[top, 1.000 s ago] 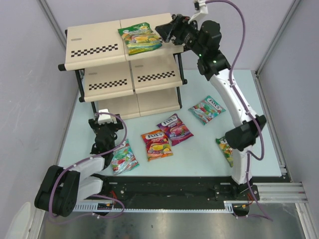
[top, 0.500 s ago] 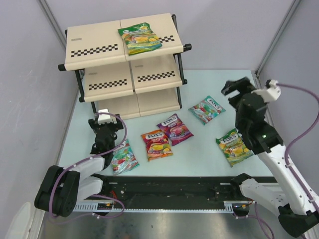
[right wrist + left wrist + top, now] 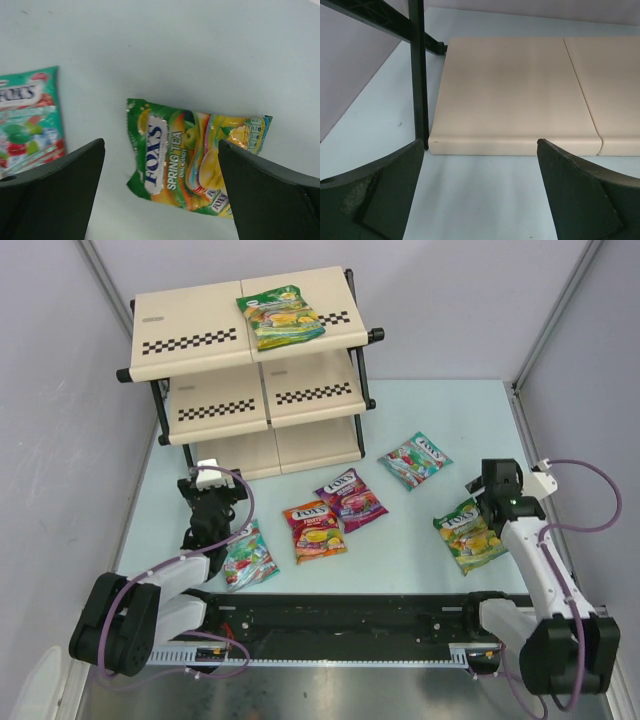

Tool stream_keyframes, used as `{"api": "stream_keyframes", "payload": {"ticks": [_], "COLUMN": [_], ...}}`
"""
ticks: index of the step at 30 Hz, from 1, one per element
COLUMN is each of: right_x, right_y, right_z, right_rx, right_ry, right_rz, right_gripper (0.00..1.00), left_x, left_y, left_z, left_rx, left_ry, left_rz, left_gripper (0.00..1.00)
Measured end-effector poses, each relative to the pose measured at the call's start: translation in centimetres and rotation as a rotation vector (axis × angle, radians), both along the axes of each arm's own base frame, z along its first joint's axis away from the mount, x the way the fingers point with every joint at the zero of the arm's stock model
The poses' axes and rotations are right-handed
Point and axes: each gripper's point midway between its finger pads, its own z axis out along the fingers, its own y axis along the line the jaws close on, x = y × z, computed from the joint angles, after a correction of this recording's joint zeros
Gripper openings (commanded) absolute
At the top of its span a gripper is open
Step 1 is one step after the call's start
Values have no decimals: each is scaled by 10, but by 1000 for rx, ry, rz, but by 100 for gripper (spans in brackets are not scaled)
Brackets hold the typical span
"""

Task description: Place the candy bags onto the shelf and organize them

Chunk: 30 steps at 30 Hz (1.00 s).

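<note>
The shelf (image 3: 200,335) stands at the back left, and one green-yellow candy bag (image 3: 283,318) lies on its top tier. On the table lie a teal bag (image 3: 415,460), a purple-pink bag (image 3: 350,498), a red-orange bag (image 3: 314,530), a second teal bag (image 3: 248,555) and a second green-yellow bag (image 3: 470,533). My right gripper (image 3: 479,486) hovers open just above that green-yellow bag (image 3: 195,160), with nothing between its fingers (image 3: 60,190). My left gripper (image 3: 205,498) is open and empty, facing the shelf's bottom panel (image 3: 515,90).
A black frame post (image 3: 418,70) of the shelf rises just ahead of my left finger. In the right wrist view a teal bag (image 3: 27,120) lies left of the jaws. Grey walls close in both sides, and a black rail (image 3: 340,625) runs along the near edge.
My right arm has swung away from the shelf's top tier down to the table's right side, above the green-yellow bag, its jaws widening. The left arm has not moved.
</note>
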Motion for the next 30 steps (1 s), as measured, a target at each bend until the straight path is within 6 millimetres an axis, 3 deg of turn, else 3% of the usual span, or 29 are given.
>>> {"api": "stream_keyframes", "payload": {"ticks": [3,7,15,18,21,24,25,26,27,30], "right_x": [-2,7,23,26,26,24,23,22,22,24], "right_y": [-7,5,22,22,21,19,18,17,17,21], "right_z": [-35,-69,-87,-94,-104,-115,-116,-117,-117,-113], "right_rx": [45,90,58,34,18,-1,-10,-15,-16,-6], "right_ry": [112,219,265,291,329,376,387,395,398,380], "right_rz": [6,110,264,293,313,336,342,345,352,372], "right_gripper": [100,100,98,92,71,36,16,7,0,0], "left_x": [0,0,0,1,1,1,1,1,1,1], "left_y": [0,-1,-2,-3,-3,-3,-3,-3,-3,-3], "left_z": [0,0,0,0,0,0,0,0,0,0], "left_rx": [0,0,-1,-1,-1,-2,-2,-1,-1,-2], "left_ry": [0,0,1,1,1,1,1,1,1,1], "left_rz": [-2,-3,-11,-16,-17,-17,-17,-17,-17,-17], "left_gripper": [100,100,100,100,100,100,100,100,100,100]}}
